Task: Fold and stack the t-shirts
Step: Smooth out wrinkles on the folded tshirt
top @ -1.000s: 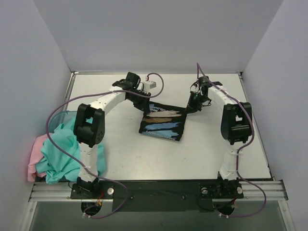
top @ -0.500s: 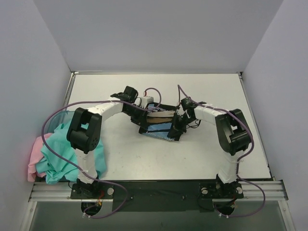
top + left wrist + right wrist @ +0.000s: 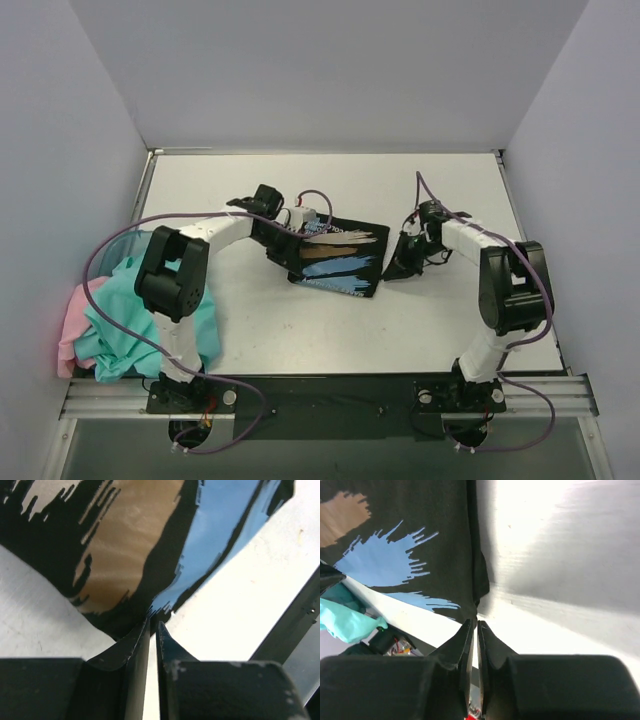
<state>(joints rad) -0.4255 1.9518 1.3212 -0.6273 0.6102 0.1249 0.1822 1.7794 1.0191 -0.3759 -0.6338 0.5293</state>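
Observation:
The black t-shirt (image 3: pixel 335 258) lies folded flat at the table's middle, its blue-and-beige print facing up. My left gripper (image 3: pixel 288 258) is at its left edge; in the left wrist view the fingers (image 3: pixel 135 640) are shut with the black cloth (image 3: pixel 125 555) drawn to a point at my gripper's tips (image 3: pixel 154 621). My right gripper (image 3: pixel 390 272) is at the shirt's right edge; in the right wrist view it (image 3: pixel 474 622) is shut with the shirt's corner (image 3: pixel 445 540) at the tips. Teal t-shirts (image 3: pixel 130 315) and a pink one (image 3: pixel 72 322) are piled at the left.
A translucent teal bin rim (image 3: pixel 122 241) shows behind the pile at the left wall. Purple cables loop off both arms. A metal rail (image 3: pixel 320 395) runs along the near edge. Walls stand close on three sides.
My right gripper has moved down, from the shirt's far right corner to its right edge. The shirt now lies wider and flatter. My left gripper has stayed at the left edge.

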